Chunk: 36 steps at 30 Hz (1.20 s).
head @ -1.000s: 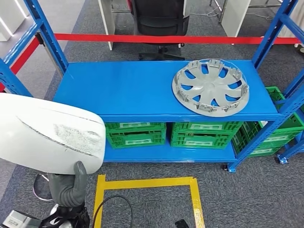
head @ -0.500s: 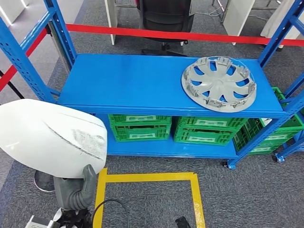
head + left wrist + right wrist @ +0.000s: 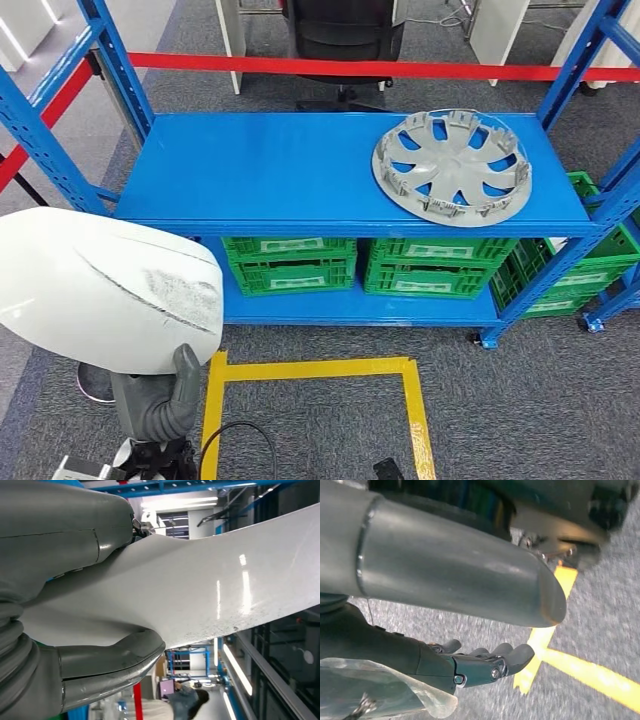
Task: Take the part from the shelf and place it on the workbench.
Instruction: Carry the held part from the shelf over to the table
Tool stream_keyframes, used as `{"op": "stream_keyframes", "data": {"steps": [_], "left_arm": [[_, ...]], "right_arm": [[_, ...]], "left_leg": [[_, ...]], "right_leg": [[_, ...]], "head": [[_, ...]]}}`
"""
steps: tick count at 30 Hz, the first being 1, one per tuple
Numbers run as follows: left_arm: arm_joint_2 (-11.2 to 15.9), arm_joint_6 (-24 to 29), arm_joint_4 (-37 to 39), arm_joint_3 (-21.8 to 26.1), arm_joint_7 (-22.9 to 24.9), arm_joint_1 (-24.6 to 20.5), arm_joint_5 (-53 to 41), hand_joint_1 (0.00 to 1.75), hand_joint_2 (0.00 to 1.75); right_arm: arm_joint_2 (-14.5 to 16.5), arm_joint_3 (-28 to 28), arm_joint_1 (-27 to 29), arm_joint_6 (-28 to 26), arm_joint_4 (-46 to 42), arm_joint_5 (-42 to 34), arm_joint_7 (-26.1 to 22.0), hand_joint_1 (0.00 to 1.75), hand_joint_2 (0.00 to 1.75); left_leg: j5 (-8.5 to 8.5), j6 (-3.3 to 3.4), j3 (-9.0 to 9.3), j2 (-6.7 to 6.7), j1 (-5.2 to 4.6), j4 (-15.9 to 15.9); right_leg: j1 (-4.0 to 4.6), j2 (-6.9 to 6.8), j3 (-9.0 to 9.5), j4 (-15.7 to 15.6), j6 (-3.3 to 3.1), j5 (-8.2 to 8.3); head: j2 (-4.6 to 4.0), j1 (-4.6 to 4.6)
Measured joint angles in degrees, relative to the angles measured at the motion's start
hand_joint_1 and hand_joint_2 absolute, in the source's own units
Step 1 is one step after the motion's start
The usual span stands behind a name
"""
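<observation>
The left hand (image 3: 155, 400) holds a large white panel (image 3: 106, 290) from below, low at the robot's left side, off the shelf (image 3: 264, 170) and in front of its left end. In the left wrist view the thumb (image 3: 113, 662) and the fingers (image 3: 68, 525) clamp the panel's edge (image 3: 211, 595) from both faces.

The panel looks like a smooth, glossy moulded shell: probably light for its size and fairly stiff, but broad, so held at one edge it will likely lever against the grip and sway as the robot walks. The glossy skin looks slippery. A scuffed grey patch (image 3: 177, 290) near its rounded end suggests the finish marks easily, so it should be set down gently. A grip nearer the middle of the long edge would balance it better.

The right hand (image 3: 486, 662) hangs down over the carpet with its fingers loosely apart and nothing in them.

A grey wheel cover (image 3: 451, 165) lies flat on the shelf's right end. Green crates (image 3: 290, 265) sit on the lower level, and more stand to the right (image 3: 573, 280). What they hold cannot be made out.
</observation>
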Motion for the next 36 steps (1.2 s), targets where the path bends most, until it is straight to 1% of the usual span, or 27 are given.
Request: {"op": "stream_keyframes", "data": {"steps": [2, 4, 5, 6, 8, 9, 12, 13, 15, 17, 18, 19, 20, 21, 23, 24, 25, 27, 28, 29, 30, 31, 32, 33, 34, 35, 36], "left_arm": [[0.03, -0.07, -0.07, -0.05, 0.00, -0.01, 0.02, 1.75, 1.75], [0.25, -0.67, -0.35, -0.38, 0.00, 0.03, 0.58, 1.75, 1.75], [0.39, -1.27, -0.57, -0.58, 0.00, 0.07, 1.15, 1.75, 1.75], [0.52, -1.98, -0.79, -0.74, 0.00, 0.11, 1.74, 1.75, 1.75], [0.58, -3.39, -1.15, -0.81, 0.00, 0.13, 2.57, 1.75, 1.75], [0.55, -3.96, -1.28, -0.81, 0.00, 0.14, 2.75, 1.75, 1.75], [0.43, -5.19, -1.47, -0.78, 0.00, 0.22, 3.16, 1.75, 1.75], [0.37, -5.51, -1.51, -0.76, 0.00, 0.24, 3.28, 1.75, 1.75], [0.26, -6.01, -1.64, -0.71, 0.00, 0.23, 3.46, 1.75, 1.75], [0.20, -6.35, -1.73, -0.62, 0.00, 0.25, 3.50, 1.75, 1.75], [0.19, -6.46, -1.74, -0.58, 0.00, 0.27, 3.50, 1.75, 1.75], [0.19, -6.54, -1.74, -0.53, 0.00, 0.29, 3.50, 1.75, 1.75], [0.18, -6.59, -1.74, -0.49, 0.00, 0.31, 3.50, 1.75, 1.75], [0.16, -6.62, -1.74, -0.45, 0.00, 0.32, 3.50, 1.75, 1.75], [0.10, -6.66, -1.79, -0.39, 0.00, 0.35, 3.48, 1.75, 1.75], [0.08, -6.70, -1.87, -0.36, 0.00, 0.36, 3.45, 1.75, 1.75], [0.07, -6.75, -1.95, -0.34, 0.00, 0.37, 3.42, 1.75, 1.75], [0.06, -6.81, -2.06, -0.31, 0.00, 0.37, 3.38, 1.75, 1.75], [0.07, -6.81, -2.06, -0.27, 0.00, 0.39, 3.38, 1.75, 1.75], [0.08, -6.81, -2.07, -0.23, 0.00, 0.43, 3.38, 1.75, 1.75], [0.09, -6.81, -2.08, -0.18, 0.00, 0.47, 3.38, 1.75, 1.75], [0.10, -6.81, -2.08, -0.13, 0.00, 0.51, 3.37, 1.75, 1.75], [0.12, -6.82, -2.09, -0.08, 0.00, 0.54, 3.34, 1.75, 1.75], [0.13, -6.84, -2.09, -0.04, 0.00, 0.57, 3.33, 1.75, 1.75], [0.14, -6.86, -2.09, -0.01, 0.00, 0.59, 3.31, 1.75, 1.75], [0.15, -6.88, -2.09, 0.02, 0.00, 0.61, 3.30, 1.75, 1.75], [0.15, -6.91, -2.10, 0.03, 0.00, 0.62, 3.30, 1.75, 1.75]], "right_arm": [[0.00, 0.00, -0.02, 0.11, 0.00, 0.00, 0.00, 0.00, 0.00], [0.01, -0.04, -0.06, 0.65, 0.00, 0.02, 0.05, 0.00, 0.00], [0.01, -0.09, -0.08, 1.07, 0.00, 0.04, 0.13, 0.00, 0.00], [0.01, -0.15, -0.08, 1.51, 0.00, 0.07, 0.27, 0.00, 0.00], [0.00, -0.22, -0.09, 2.30, 0.00, 0.09, 0.69, 0.00, 0.00], [0.00, -0.23, -0.12, 2.64, 0.00, 0.09, 0.92, 0.00, 0.00], [0.00, -0.24, -0.18, 3.26, 0.01, 0.26, 1.27, 0.00, 0.00], [0.00, -0.24, -0.18, 3.36, 0.02, 0.39, 1.30, 0.00, 0.00], [0.00, -0.24, -0.17, 3.50, 0.02, 0.66, 1.30, 0.00, 0.00], [0.00, -0.24, -0.17, 3.57, 0.02, 0.87, 1.29, 0.00, 0.00], [0.00, -0.24, -0.16, 3.58, 0.02, 0.93, 1.29, 0.00, 0.00], [0.00, -0.24, -0.16, 3.59, 0.02, 0.97, 1.29, 0.00, 0.00], [0.00, -0.24, -0.17, 3.59, 0.02, 0.99, 1.29, 0.00, 0.00], [0.00, -0.24, -0.19, 3.59, 0.02, 1.03, 1.29, 0.00, 0.00], [0.00, -0.24, -0.36, 3.62, 0.01, 1.11, 1.29, 0.00, 0.00], [0.00, -0.24, -0.49, 3.65, 0.01, 1.20, 1.28, 0.00, 0.00], [0.00, -0.24, -0.58, 3.68, 0.01, 1.28, 1.28, 0.00, 0.00], [0.00, -0.25, -0.59, 3.71, 0.02, 1.46, 1.29, 0.00, 0.00], [0.01, -0.25, -0.56, 3.73, 0.03, 1.51, 1.29, 0.00, 0.00], [0.01, -0.26, -0.56, 3.74, 0.03, 1.54, 1.30, 0.00, 0.00], [0.02, -0.26, -0.59, 3.75, 0.04, 1.58, 1.30, 0.00, 0.00], [0.02, -0.26, -0.62, 3.76, 0.04, 1.63, 1.29, 0.00, 0.00], [0.02, -0.27, -0.62, 3.76, 0.04, 1.68, 1.29, 0.00, 0.00], [0.02, -0.27, -0.61, 3.76, 0.04, 1.74, 1.28, 0.00, 0.00], [0.02, -0.28, -0.59, 3.76, 0.04, 1.79, 1.27, 0.00, 0.00], [0.02, -0.28, -0.58, 3.76, 0.04, 1.86, 1.26, 0.00, 0.00], [0.02, -0.28, -0.59, 3.77, 0.04, 1.93, 1.24, 0.00, 0.00]], "left_leg": [[-0.60, -0.11, -0.34, 0.00, 0.05, 0.86], [-2.97, -0.61, -2.33, 0.00, 0.39, 6.31], [-3.37, -0.87, -2.82, 0.00, 0.64, 8.31], [-2.62, -1.00, -2.34, 0.01, 0.84, 8.19], [0.09, -0.71, 0.69, -0.03, 0.93, 2.43], [0.74, -0.43, 1.61, -0.05, 0.85, 0.13], [0.92, 0.48, 1.14, -0.12, 0.68, -1.06], [1.17, 0.90, 0.92, -0.07, 0.75, -1.27], [1.93, 1.85, 0.37, 0.09, 0.93, -1.74], [2.63, 2.34, -0.48, 0.16, 0.83, -1.70], [2.98, 2.40, -1.01, 0.17, 0.73, -1.66], [3.36, 2.40, -1.55, 0.18, 0.65, -1.59], [3.74, 2.36, -2.10, 0.18, 0.59, -1.49], [4.10, 2.28, -2.61, 0.17, 0.55, -1.38], [4.78, 1.90, -3.42, 0.11, 0.44, -1.09], [5.15, 1.62, -3.68, 0.11, 0.35, -0.98], [5.57, 1.31, -3.83, 0.13, 0.29, -0.93], [6.51, 0.64, -3.96, 0.18, 0.30, -1.13], [6.45, 0.31, -4.10, 0.14, 0.37, -1.10], [5.43, -0.06, -4.35, 0.10, 0.43, -0.56], [3.31, -0.41, -4.75, 0.05, 0.48, 0.99], [0.27, -0.73, -5.29, 0.03, 0.58, 3.66], [-2.78, -1.00, -5.85, 0.04, 0.63, 7.16], [-4.95, -1.17, -6.30, 0.04, 0.67, 10.80], [-5.74, -1.23, -6.31, 0.04, 0.69, 13.46], [-5.21, -1.18, -5.57, 0.04, 0.69, 14.29], [-3.80, -1.03, -3.92, 0.03, 0.68, 12.99]], "right_leg": [[0.00, -0.01, -0.03, 0.00, -0.04, 0.02], [0.01, -0.09, -0.20, 0.08, -0.14, 0.11], [0.01, -0.11, -0.29, 0.19, -0.19, 0.15], [0.02, -0.12, -0.34, 0.35, -0.18, 0.17], [0.11, -0.07, -0.54, 0.76, 0.04, 0.21], [0.18, -0.05, -0.82, 0.98, 0.29, 0.31], [0.25, -0.10, -1.85, 1.35, 1.24, 0.78], [0.20, -0.08, -2.26, 1.63, 1.52, 0.37], [0.14, 0.05, -3.72, 4.76, 1.99, -2.68], [0.09, 0.12, -6.08, 11.67, 2.31, -7.37], [0.07, 0.12, -6.95, 14.94, 2.42, -8.86], [0.07, 0.12, -7.13, 16.78, 2.47, -9.24], [0.07, 0.12, -6.30, 16.59, 2.44, -8.42], [0.07, 0.12, -4.45, 14.27, 2.36, -6.71], [0.12, 0.14, 1.08, 5.98, 2.08, -3.94], [0.17, 0.19, 3.32, 2.42, 1.95, -3.57], [0.25, 0.25, 4.51, 0.12, 1.81, -3.71], [0.40, 0.29, 4.38, -0.93, 1.34, -3.68], [0.36, 0.16, 3.85, -0.97, 1.00, -3.27], [0.28, 0.02, 3.43, -1.02, 0.58, -2.76], [0.17, -0.15, 2.91, -1.12, 0.18, -2.17], [0.13, -0.28, 2.37, -1.11, -0.10, -1.62], [0.16, -0.37, 1.85, -1.06, -0.30, -1.07], [0.21, -0.46, 1.23, -0.91, -0.38, -0.50], [0.25, -0.52, 0.51, -0.65, -0.39, 0.02], [0.30, -0.57, -0.31, -0.29, -0.38, 0.47], [0.35, -0.58, -1.22, 0.15, -0.36, 0.82]], "head": [[-0.01, -0.10], [-0.02, -0.18], [-0.02, -0.21], [-0.02, -0.20], [-0.02, -0.20], [-0.02, -0.20], [-0.01, -0.19], [-0.01, -0.17], [-0.01, 0.03], [-0.01, 0.26], [-0.01, 0.30], [-0.02, 0.32], [-0.02, 0.33], [-0.02, 0.34], [-0.02, 0.35], [-0.02, 0.32], [-0.02, 0.30], [-0.02, 0.24], [-0.02, 0.27], [-0.02, 0.21], [-0.02, 0.13], [-0.02, 0.04], [-0.02, -0.05], [-0.01, -0.09], [-0.01, -0.08], [-0.01, -0.09], [-0.01, -0.09]]}}
